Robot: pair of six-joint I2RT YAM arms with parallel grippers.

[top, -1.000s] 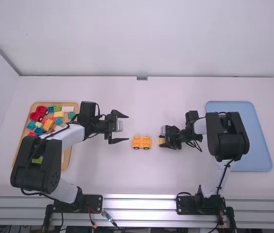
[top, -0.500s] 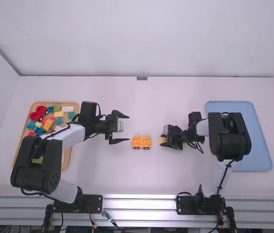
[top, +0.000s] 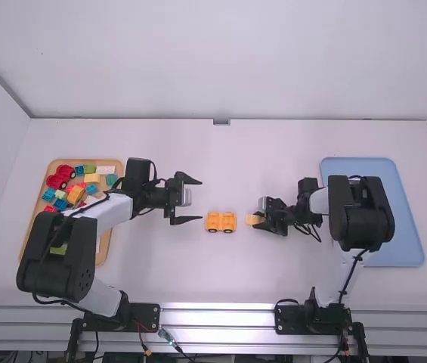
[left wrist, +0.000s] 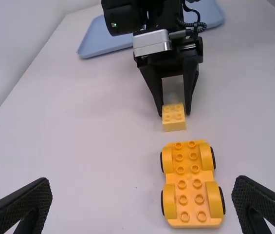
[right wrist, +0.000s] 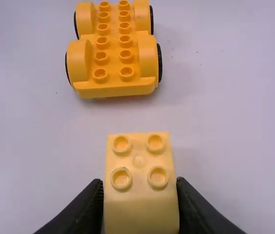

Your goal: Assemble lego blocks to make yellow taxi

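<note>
the right gripper (top: 258, 220), right of centre in the high view, grasps a yellow block (right wrist: 138, 162), its black fingers against two opposite sides; the block is smooth plastic, boxy, with four round hollow-topped studs. near it, at centre, lies the orange-yellow car base (top: 221, 221), glossy, with paired rows of studs, rounded fenders and black tyres. left of that, the left gripper (top: 187, 200) is spread wide and empty, its fingers finely ridged and cut off at the edge of its wrist view. at far left, a tan tray (top: 103, 246) of mixed bricks is partly hidden by the left arm; at far right, the right arm covers part of a flat blue tray (top: 400, 227). whether the held block touches the table, i can't tell.
</note>
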